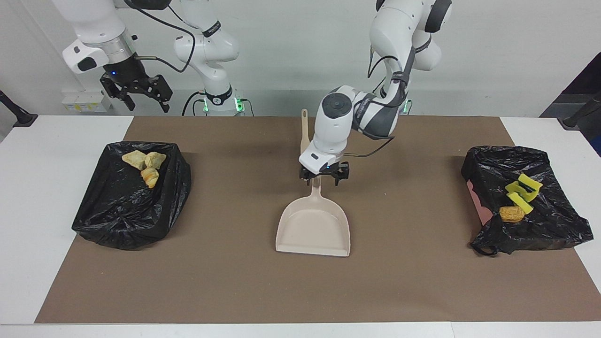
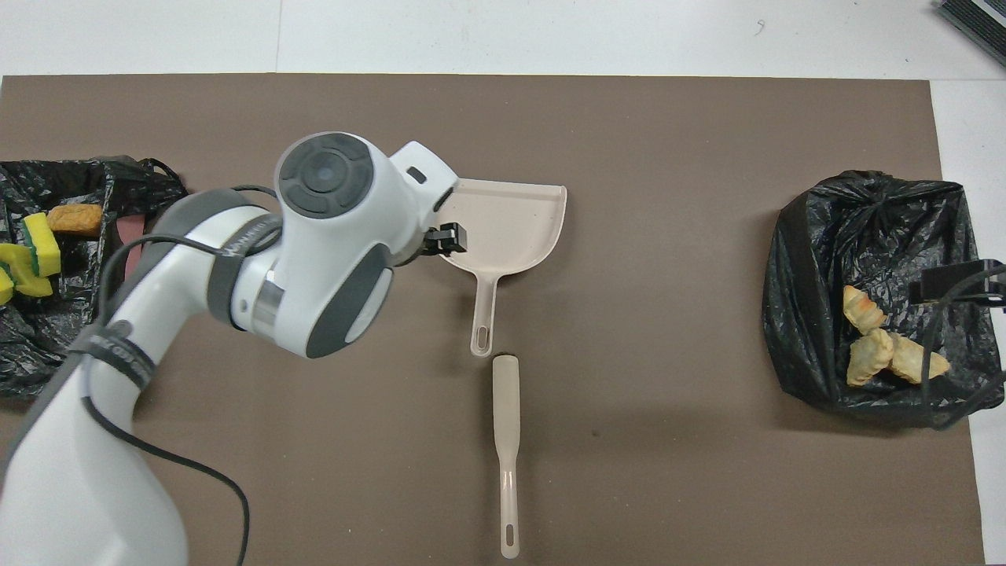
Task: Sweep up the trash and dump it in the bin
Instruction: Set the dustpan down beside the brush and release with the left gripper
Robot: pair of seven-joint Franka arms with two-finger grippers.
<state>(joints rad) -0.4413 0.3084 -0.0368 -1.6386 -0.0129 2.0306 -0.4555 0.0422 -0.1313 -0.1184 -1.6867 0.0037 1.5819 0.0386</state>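
Now the left tool [image 1: 324, 177] hangs spread by the beige plastic dustpan's [image 1: 313, 228] edge.
Right tool [image 1: 138, 94] spread, raised over the table's [image 1: 47, 155] edge.

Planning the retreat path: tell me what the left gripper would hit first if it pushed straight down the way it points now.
Most likely the dustpan: the open left gripper points down by its edge, well above it.

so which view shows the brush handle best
The overhead view: the brush lies whole on the mat, nearer the robots than the dustpan, end to end with its handle. In the facing view, only its tip shows; the left arm hides the rest.
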